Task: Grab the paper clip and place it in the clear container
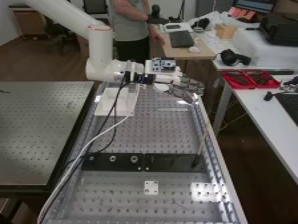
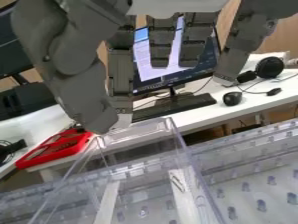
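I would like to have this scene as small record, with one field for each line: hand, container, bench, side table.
Hand: near the container's rim, at the bench's far part
Container: clear, standing on the bench
Bench: metal, with rows of holes; a black strip lies across it, a small white square plate nearer the camera
Side table: white, holding red trays

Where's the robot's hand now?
In the high view, the hand is over the perforated bench's far right corner; in the wrist view, the clear container is nearby.

Clear container, red tray, monitor, keyboard
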`<state>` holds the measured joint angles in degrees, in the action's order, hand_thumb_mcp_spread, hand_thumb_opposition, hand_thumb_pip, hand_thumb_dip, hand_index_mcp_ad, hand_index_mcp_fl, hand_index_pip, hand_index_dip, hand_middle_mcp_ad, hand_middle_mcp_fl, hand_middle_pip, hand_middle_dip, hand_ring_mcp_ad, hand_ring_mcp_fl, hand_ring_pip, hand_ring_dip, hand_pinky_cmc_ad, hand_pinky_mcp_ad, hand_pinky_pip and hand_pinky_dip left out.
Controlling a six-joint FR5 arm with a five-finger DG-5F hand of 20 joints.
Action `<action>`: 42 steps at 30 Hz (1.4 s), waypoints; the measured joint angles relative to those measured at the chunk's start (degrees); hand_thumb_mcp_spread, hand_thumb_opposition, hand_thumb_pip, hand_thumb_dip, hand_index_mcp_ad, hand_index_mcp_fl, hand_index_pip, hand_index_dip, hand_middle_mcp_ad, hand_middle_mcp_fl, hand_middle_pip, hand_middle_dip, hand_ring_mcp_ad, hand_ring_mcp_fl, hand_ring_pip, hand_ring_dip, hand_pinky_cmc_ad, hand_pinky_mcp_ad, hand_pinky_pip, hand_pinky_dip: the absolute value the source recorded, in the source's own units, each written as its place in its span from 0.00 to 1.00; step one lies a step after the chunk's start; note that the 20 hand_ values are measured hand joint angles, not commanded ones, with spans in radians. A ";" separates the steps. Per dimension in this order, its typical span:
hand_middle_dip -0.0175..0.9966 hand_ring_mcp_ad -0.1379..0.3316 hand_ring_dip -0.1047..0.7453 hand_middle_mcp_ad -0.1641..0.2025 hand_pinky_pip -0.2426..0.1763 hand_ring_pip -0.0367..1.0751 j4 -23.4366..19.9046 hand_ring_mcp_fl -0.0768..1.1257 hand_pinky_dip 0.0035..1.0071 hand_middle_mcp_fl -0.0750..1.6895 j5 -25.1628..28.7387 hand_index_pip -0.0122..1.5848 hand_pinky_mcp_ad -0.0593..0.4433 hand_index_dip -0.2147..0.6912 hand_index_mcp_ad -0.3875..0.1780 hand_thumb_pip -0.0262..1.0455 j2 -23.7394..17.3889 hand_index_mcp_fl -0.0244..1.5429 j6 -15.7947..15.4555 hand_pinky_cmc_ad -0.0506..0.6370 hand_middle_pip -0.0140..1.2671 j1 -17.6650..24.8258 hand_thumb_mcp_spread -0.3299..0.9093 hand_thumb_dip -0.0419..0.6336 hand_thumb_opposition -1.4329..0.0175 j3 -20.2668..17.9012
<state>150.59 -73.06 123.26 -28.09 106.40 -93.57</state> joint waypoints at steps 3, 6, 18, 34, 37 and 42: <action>0.20 0.47 0.16 0.58 0.38 0.23 0.05 0.06 0.64 0.04 -0.09 0.82 0.63 0.18 0.41 0.77 -0.84 0.18 0.22 0.55 0.11 -0.17 0.57 0.47 0.42 -0.38; 0.20 0.47 0.16 0.58 0.36 0.23 -0.15 0.06 0.65 0.04 -0.14 0.83 0.62 0.18 0.41 0.77 -2.34 0.18 0.25 0.55 0.11 -0.43 0.56 0.47 0.42 -1.12; 0.20 0.47 0.16 0.58 0.37 0.22 -1.57 0.06 0.65 0.06 -1.53 0.78 0.63 0.18 0.41 0.72 -16.28 0.17 -2.71 0.54 0.11 -3.10 0.54 0.47 0.44 -7.60; 0.20 0.47 0.16 0.58 0.36 0.19 7.38 0.06 0.65 0.07 -4.10 0.70 0.63 0.20 0.41 0.71 -26.49 0.17 -8.16 0.55 0.11 -8.60 0.53 0.47 0.44 -8.59; 0.20 0.47 0.16 0.58 0.36 0.19 8.05 0.06 0.65 0.07 -4.05 0.71 0.64 0.21 0.41 0.70 -26.96 0.17 -8.63 0.55 0.11 -9.08 0.53 0.47 0.44 -8.37; 0.20 0.47 0.16 0.58 0.36 0.19 9.31 0.06 0.65 0.07 -4.26 0.69 0.64 0.24 0.41 0.68 -27.88 0.17 -9.48 0.55 0.11 -9.87 0.53 0.47 0.44 -8.14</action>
<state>159.91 -77.31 95.37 -37.57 96.53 -101.71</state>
